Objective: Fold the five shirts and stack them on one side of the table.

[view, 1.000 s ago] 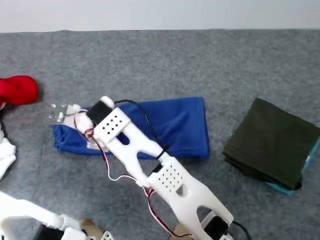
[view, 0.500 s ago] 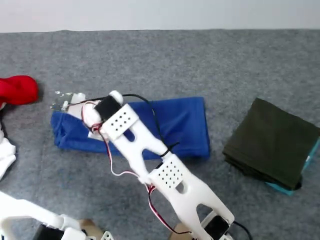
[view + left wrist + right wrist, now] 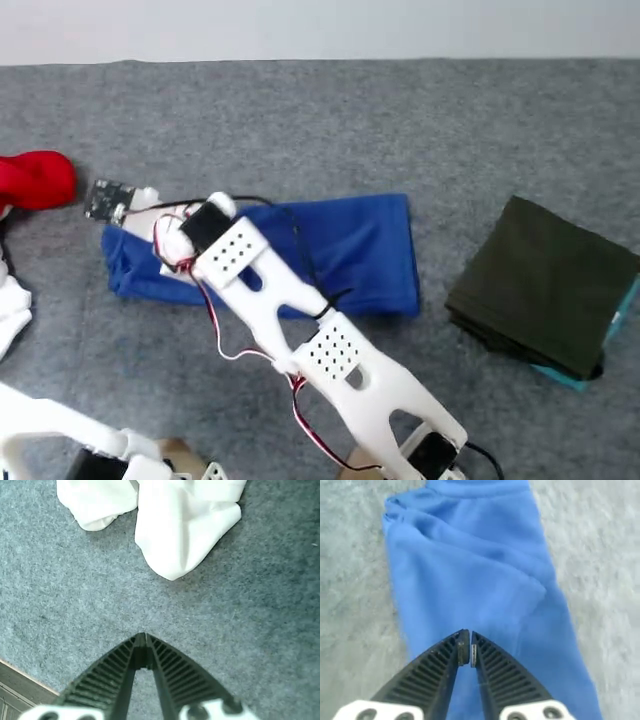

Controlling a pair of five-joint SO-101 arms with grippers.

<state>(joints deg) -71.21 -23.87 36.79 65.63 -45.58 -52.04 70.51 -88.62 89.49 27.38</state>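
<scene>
1. The right pincer (image 3: 466, 649) is clenched. Its tips all but touch, nothing is caught between them, and it hangs just above the blue shirt (image 3: 480, 580).
2. The blue shirt lies as a long folded band in the middle of the grey worktop (image 3: 330, 120). The right arm crosses it slantwise, with its wrist over the end of the band nearest the red shirt (image 3: 35, 180).
3. The left pincer (image 3: 145, 652) is also clenched and empty, over bare grey surface. A crumpled white shirt (image 3: 185, 525) lies near its tips without touching them.
4. The red shirt sits bunched at the margin of the high view on the left arm's side, apart from the blue shirt.
5. A folded dark green shirt (image 3: 545, 285) lies well apart, past the blue shirt's other end. It rests on a teal piece (image 3: 612, 340) whose edge peeks out beneath it.
</scene>
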